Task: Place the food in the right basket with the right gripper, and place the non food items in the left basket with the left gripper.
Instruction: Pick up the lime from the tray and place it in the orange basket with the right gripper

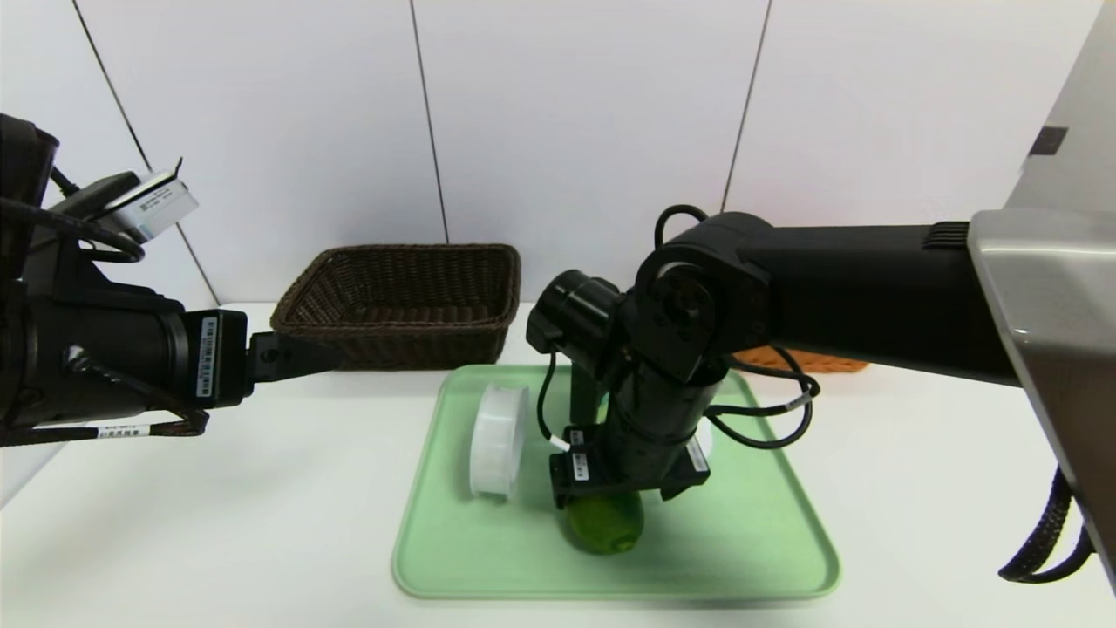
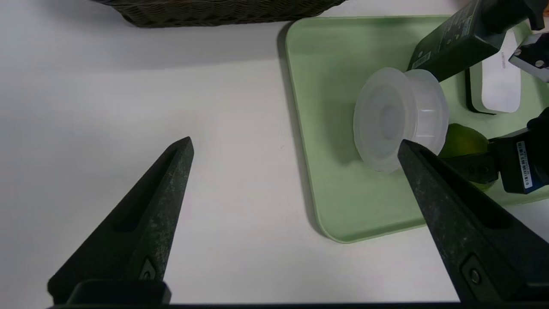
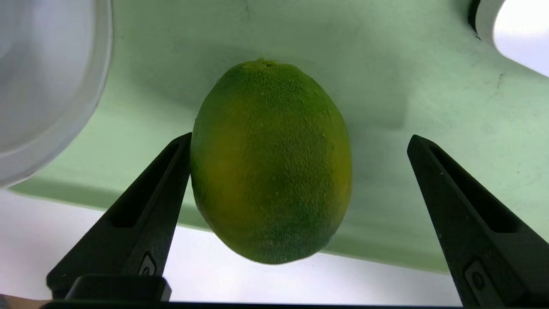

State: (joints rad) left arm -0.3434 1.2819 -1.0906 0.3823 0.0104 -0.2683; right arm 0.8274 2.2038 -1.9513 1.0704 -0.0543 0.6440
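Right wrist view gave what the head view could not: the right gripper (image 3: 298,141) hung spread wide, the one green lime (image 3: 271,161) between its fingers, one finger (image 3: 141,214) at the peel, the other clear. From the head camera the arm covered the upper part of that fruit. The lime lay near the front edge of the single green tray (image 1: 750,558). Beside it stood one white ribbed disc (image 1: 499,440) on edge. The left wrist view showed the dark box (image 2: 454,40) and flat white box (image 2: 499,81). The left gripper (image 2: 296,148), jaws wide, held nothing above the table (image 2: 128,107). Farther back, two baskets: dark brown basket (image 1: 401,301) and orange basket (image 1: 815,362), mostly hidden by the arm.
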